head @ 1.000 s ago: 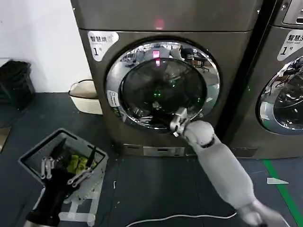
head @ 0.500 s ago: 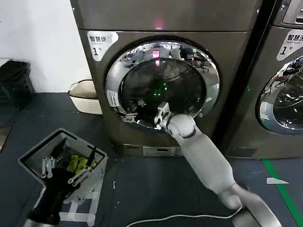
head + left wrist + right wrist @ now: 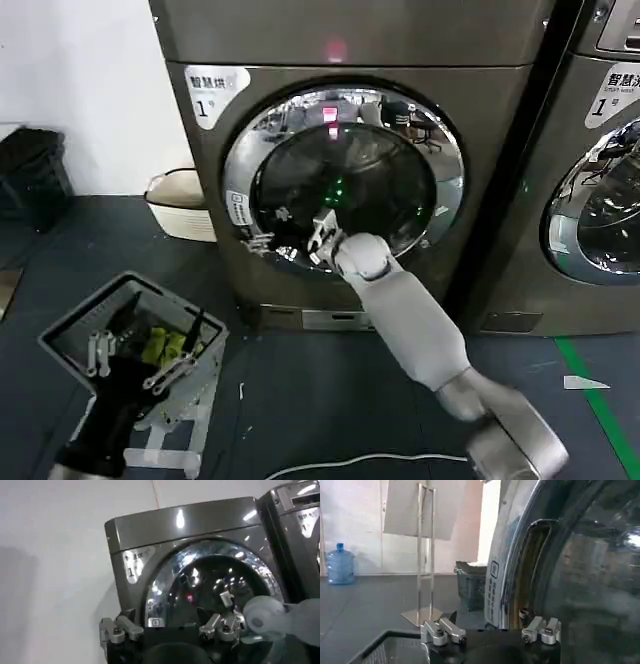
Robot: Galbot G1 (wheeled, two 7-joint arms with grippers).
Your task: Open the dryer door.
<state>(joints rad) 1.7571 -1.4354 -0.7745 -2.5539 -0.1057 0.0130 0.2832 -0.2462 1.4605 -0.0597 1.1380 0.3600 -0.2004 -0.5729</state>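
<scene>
My right tool (image 3: 318, 240) is up against the lower left of the dryer door (image 3: 343, 180), its fingers spread wide with nothing between them, close to the recessed slot that my right wrist camera shows cut into the chrome ring (image 3: 520, 570). The door itself sits shut in the front of the brown-grey dryer (image 3: 350, 60), chrome ring flush all round as far as I can judge — the task has barely begun. My left tool (image 3: 135, 365) hangs low on my left over the wire basket (image 3: 75, 320) on the floor, also spread wide and empty, and it has no part in this. The step I take to be in hand is seating a finger in that slot. To do it well I should slide the fingertip fully behind the lip before pulling, since a shallow hook on polished chrome is likely to slip off. Then I'd pull outward and let my wrist follow the door's arc, assuming the hinge is on the far side of the ring — a straight tug would fight the swing. The latch will probably give suddenly, so a steady, moderate pull seems wiser than a jerk.
</scene>
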